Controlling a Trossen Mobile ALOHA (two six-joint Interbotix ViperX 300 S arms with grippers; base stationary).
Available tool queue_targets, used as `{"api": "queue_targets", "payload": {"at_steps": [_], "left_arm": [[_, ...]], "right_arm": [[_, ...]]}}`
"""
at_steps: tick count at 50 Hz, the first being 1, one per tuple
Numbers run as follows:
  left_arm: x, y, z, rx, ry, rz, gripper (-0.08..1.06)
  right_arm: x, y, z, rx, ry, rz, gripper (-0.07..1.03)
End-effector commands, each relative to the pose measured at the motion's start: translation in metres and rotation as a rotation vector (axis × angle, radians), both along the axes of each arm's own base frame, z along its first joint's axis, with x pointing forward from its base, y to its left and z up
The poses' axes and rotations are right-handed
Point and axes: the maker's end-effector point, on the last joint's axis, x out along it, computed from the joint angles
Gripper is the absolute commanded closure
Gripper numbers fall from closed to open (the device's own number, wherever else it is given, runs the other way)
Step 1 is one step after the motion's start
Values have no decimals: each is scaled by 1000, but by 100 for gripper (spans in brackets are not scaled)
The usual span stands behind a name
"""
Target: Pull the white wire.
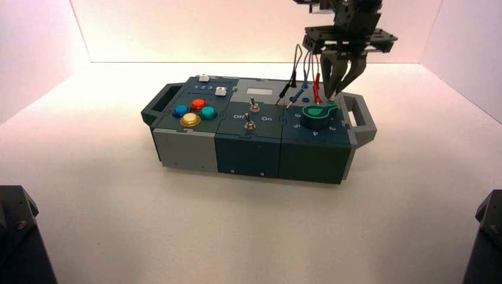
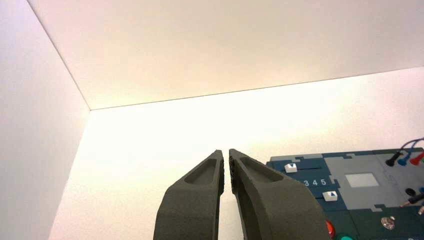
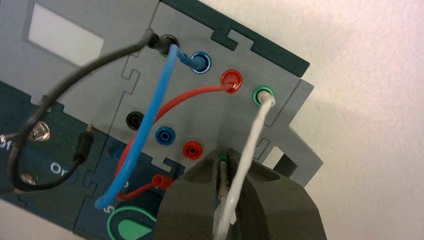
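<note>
In the right wrist view, the right gripper (image 3: pixel 226 167) is pinching the white wire (image 3: pixel 250 145) at lower centre, the wire running up to the green socket (image 3: pixel 263 95). In the high view's upper right it is hanging over the box (image 1: pixel 248 145). The left gripper (image 2: pixel 226 170) is parked, fingers nearly touching.

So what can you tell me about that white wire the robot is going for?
The white wire is a thin, pale, flexible-looking cable. One whitish plug end sits in the green socket at the box's corner, beside the red one. From there it runs straight down in front of the fingers of the right tool, which are closed around its other end.
</note>
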Motion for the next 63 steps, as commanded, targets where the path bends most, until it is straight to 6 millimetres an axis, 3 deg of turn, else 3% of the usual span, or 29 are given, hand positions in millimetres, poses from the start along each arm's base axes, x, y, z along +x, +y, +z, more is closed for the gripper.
{"api": "queue_targets", "payload": {"at_steps": [1, 8, 21, 24, 31, 39, 63], "left_arm": [[4, -1, 14, -4, -35, -1, 90], [5, -1, 13, -5, -33, 0, 90], [5, -1, 13, -3, -32, -1, 90], [5, -1, 13, -3, -32, -1, 90], [5, -1, 13, 1, -34, -2, 90], [5, -1, 13, 1, -32, -2, 90], [2, 1, 13, 6, -44, 3, 90]], "right_arm": [[17, 10, 46, 48, -111, 5, 99], [20, 10, 55, 48, -124, 10, 99], [18, 9, 49, 39, -108, 15, 99], [16, 9, 50, 37, -111, 21, 92], [12, 7, 52, 37, -108, 20, 65], [7, 3, 57, 21, -101, 30, 50], [-38, -17, 66, -11, -62, 52, 51]]}}
